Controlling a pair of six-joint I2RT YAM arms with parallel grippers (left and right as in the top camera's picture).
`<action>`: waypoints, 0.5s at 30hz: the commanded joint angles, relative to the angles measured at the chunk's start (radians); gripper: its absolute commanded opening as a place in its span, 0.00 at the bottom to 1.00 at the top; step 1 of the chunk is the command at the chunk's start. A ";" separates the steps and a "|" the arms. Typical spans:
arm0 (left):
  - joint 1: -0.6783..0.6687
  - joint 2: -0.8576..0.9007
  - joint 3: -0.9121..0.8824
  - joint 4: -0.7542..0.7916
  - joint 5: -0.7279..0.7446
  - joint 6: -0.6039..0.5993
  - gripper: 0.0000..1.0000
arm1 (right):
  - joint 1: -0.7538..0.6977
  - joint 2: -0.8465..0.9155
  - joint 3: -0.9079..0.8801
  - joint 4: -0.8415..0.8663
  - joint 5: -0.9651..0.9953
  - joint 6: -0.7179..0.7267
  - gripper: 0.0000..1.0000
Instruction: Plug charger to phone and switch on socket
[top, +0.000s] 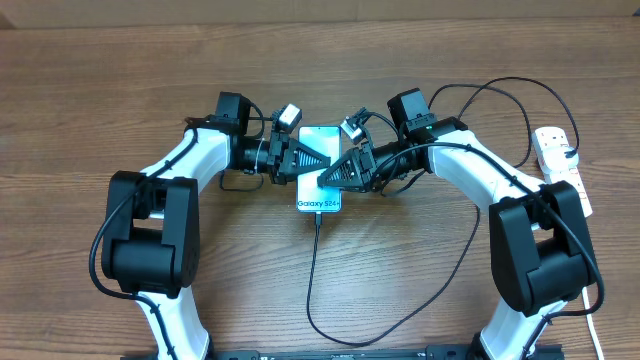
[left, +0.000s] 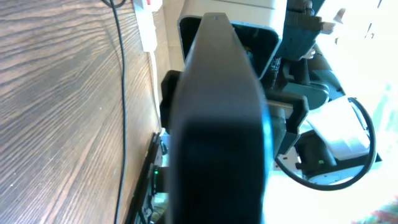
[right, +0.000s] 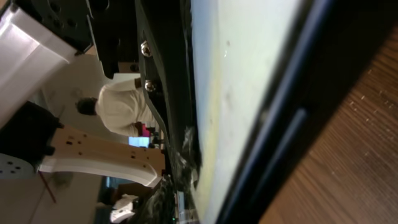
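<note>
Only one readable string: "Galaxy S24+", small dark print on the light screen of the phone (top: 318, 200), at the screen end facing the table's near edge, roughly mid-table. It reads upright in the overhead view. The socket (top: 560, 160) by the table's right edge carries red marks, too small to read as text. Both wrist views are blurred close-ups, nothing legible there.

Hidden and Unreadable

The left gripper (top: 298, 160) and right gripper (top: 338, 175) cover half the phone (top: 318, 203); jaw spacing unreadable. The charger (top: 312, 260) tip's seating is too small to tell. The right arm hides part of the socket (top: 553, 145).
</note>
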 joint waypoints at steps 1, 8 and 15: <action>0.008 -0.017 0.008 0.013 0.036 -0.005 0.04 | 0.021 -0.026 0.009 -0.002 -0.022 0.006 0.11; 0.005 -0.017 0.008 0.013 0.035 -0.004 0.04 | 0.021 -0.026 0.009 0.009 0.000 0.006 0.04; 0.005 -0.017 0.008 0.013 0.033 -0.003 0.04 | 0.021 -0.026 0.009 0.013 0.161 0.097 0.04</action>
